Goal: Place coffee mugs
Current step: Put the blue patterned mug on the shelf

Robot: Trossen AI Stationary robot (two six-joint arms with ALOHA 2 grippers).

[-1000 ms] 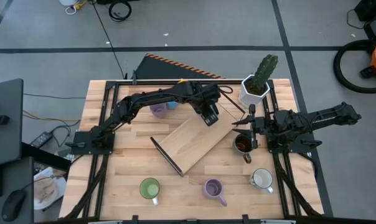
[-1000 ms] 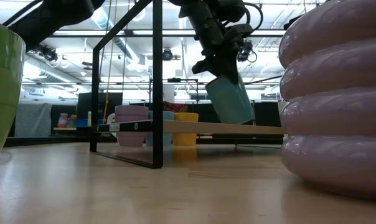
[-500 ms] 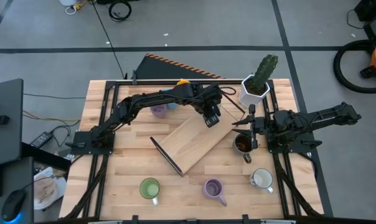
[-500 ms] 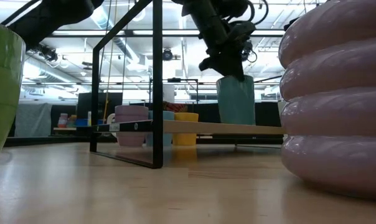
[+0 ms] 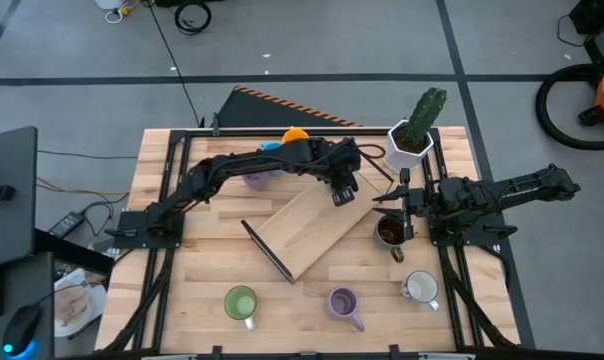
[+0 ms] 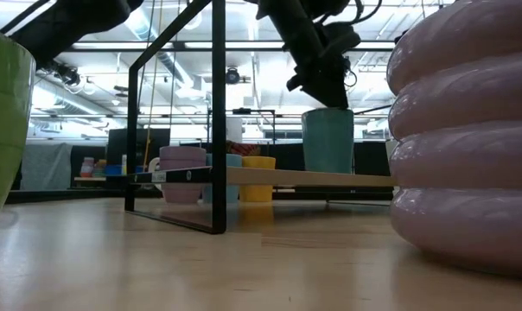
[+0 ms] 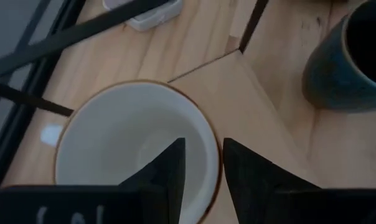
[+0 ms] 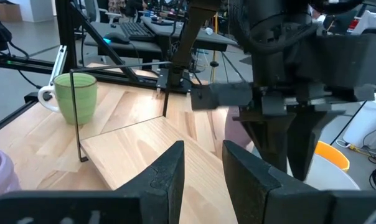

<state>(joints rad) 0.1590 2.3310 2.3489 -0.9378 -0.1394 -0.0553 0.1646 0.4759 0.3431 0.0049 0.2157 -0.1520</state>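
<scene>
Looking at the release step here: the left gripper (image 7: pixel 203 146) is over the far right corner of the wooden board (image 5: pixel 302 228), with one finger inside the light blue mug (image 7: pixel 113 137) and one outside, so it's straddling the wall. The fingers are set narrow. I honestly can't tell from the wrist view whether they're pinching the wall or just sitting beside it. From the low view the mug looks upright with its base down on the board, so my guess is the job is now to let go cleanly. I'd open just enough for both pads to clear the rim, then lift straight up. Any sideways drift with a finger inside would drag or tip the mug, and it's sitting close to the board's corner, so there isn't much room for a nudge. The right gripper (image 8: pixel 202 152) waits off the board's right side, narrowly parted with nothing between the fingers, close to the dark brown mug (image 5: pixel 390 232). The mugs still waiting look to be the green mug (image 5: pixel 240 302), a lilac mug (image 5: pixel 342 300) and a white one (image 5: pixel 420 288), all on the table off the board's near side. Keep the lift well clear of the cactus pot (image 5: pixel 407 145) beyond the board's far right corner.
</scene>
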